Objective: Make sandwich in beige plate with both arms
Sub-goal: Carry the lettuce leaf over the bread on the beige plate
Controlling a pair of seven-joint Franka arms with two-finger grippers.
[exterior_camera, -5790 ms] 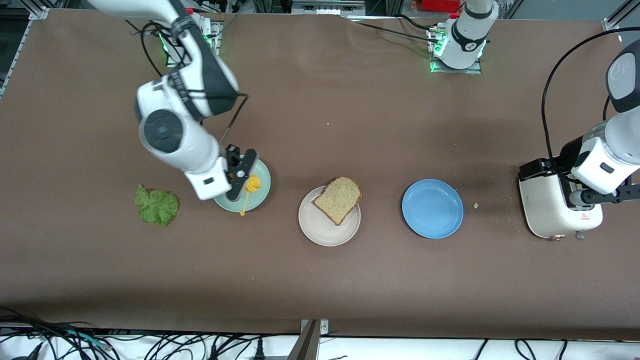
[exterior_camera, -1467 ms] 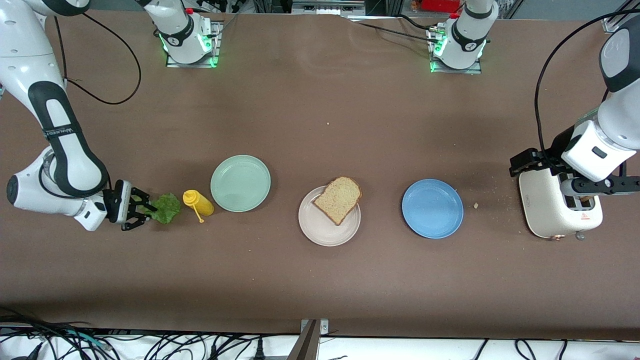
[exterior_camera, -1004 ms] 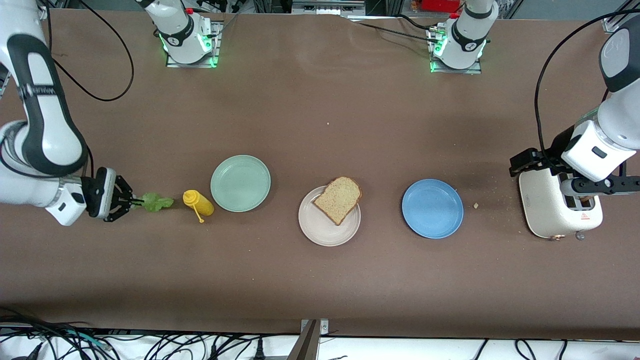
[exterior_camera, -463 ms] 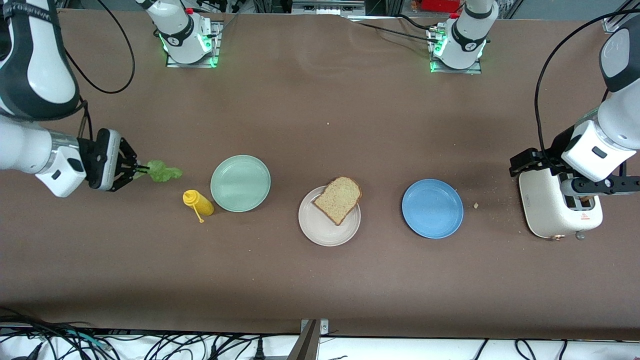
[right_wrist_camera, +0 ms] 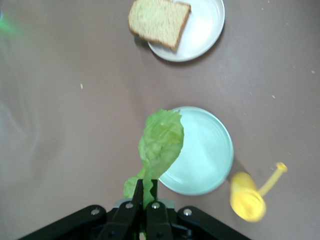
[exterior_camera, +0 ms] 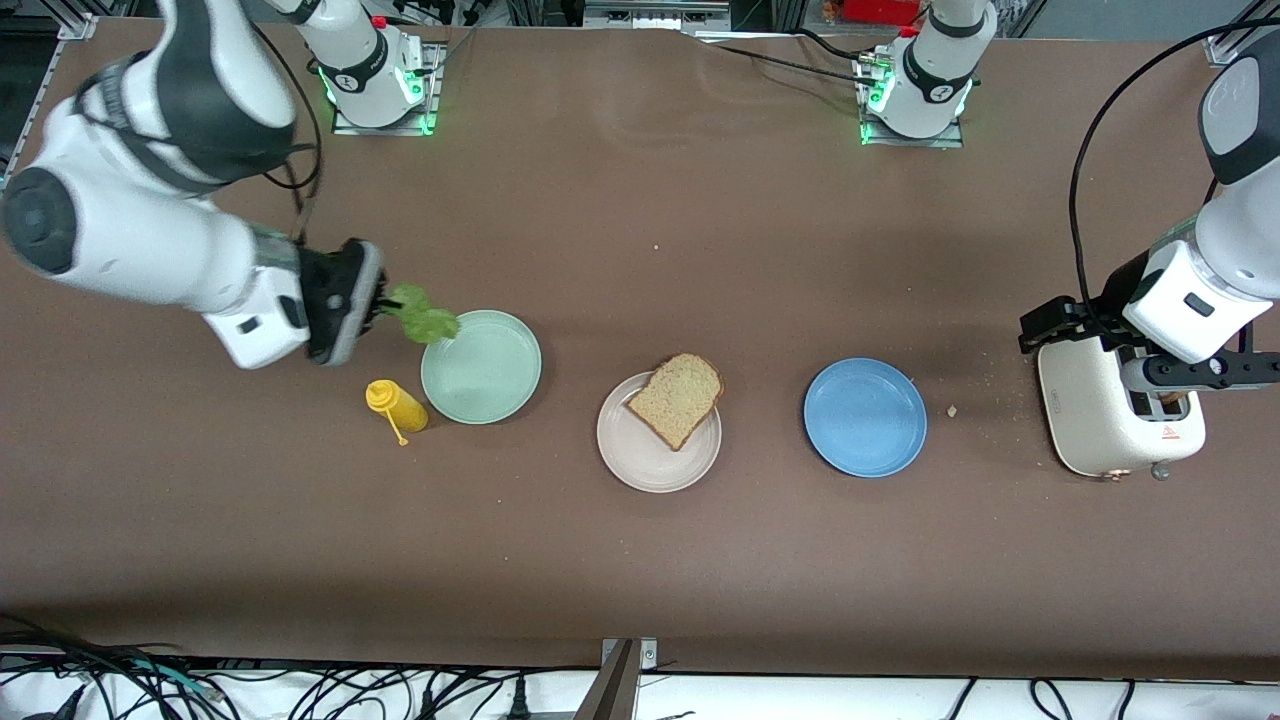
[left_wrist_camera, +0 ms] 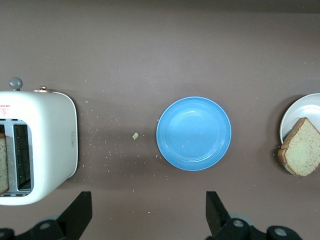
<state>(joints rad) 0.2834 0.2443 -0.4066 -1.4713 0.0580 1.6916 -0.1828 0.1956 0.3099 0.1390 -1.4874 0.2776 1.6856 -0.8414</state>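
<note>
My right gripper (exterior_camera: pixel 385 303) is shut on the ruffled green lettuce leaf (exterior_camera: pixel 425 318) and holds it in the air over the rim of the mint-green plate (exterior_camera: pixel 490 375). In the right wrist view the leaf (right_wrist_camera: pixel 161 142) hangs from the shut gripper (right_wrist_camera: pixel 148 189). One slice of brown-crusted bread (exterior_camera: pixel 678 398) lies on the beige plate (exterior_camera: pixel 640 460), overhanging its rim. My left gripper (left_wrist_camera: pixel 148 212) is open and empty, above the white toaster (exterior_camera: pixel 1105 420). A second slice (left_wrist_camera: pixel 3 162) sits in a toaster slot.
A yellow mustard bottle (exterior_camera: pixel 397 405) lies beside the mint-green plate, toward the right arm's end. A blue plate (exterior_camera: pixel 865 417) sits between the beige plate and the toaster. Crumbs (exterior_camera: pixel 952 410) lie near the toaster.
My right gripper lifted the lettuce off the table and carried it from the right arm's end to above the mint-green plate's rim. The left arm has risen a little and shifted slightly sideways.
</note>
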